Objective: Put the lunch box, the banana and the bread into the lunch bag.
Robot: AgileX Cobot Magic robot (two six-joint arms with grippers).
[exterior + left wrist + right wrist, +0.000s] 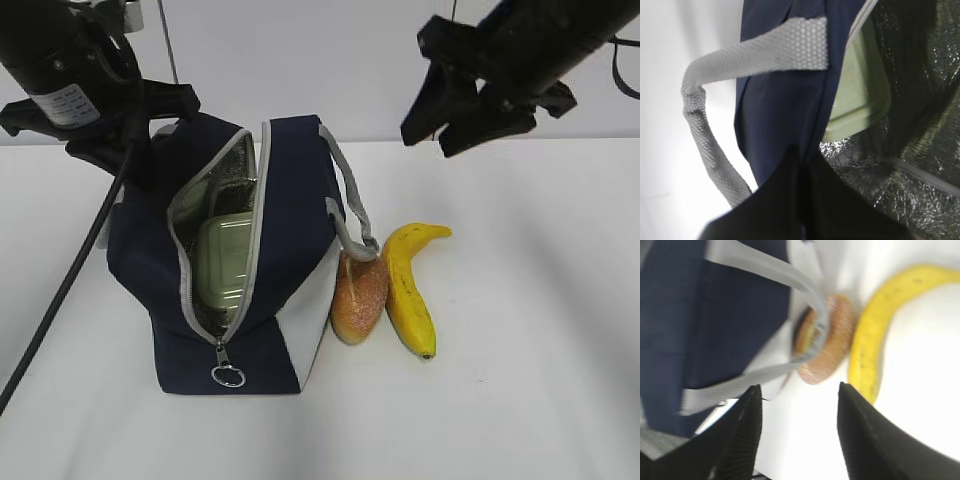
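The lunch bag (255, 270) is standing unzipped on the white table (530, 380), with the green-lidded lunch box (228, 262) sitting inside against the silvery lining. The bread (360, 297) is lying just beside the bag's white side panel, under a drooping grey strap handle (350, 205), and the banana (408, 285) is lying against the bread's far side. The left claw (802, 165) is pinching the bag's navy rim, jaws together on the fabric. The right claw (455, 120) is hovering above the banana, jaws apart and holding nothing.
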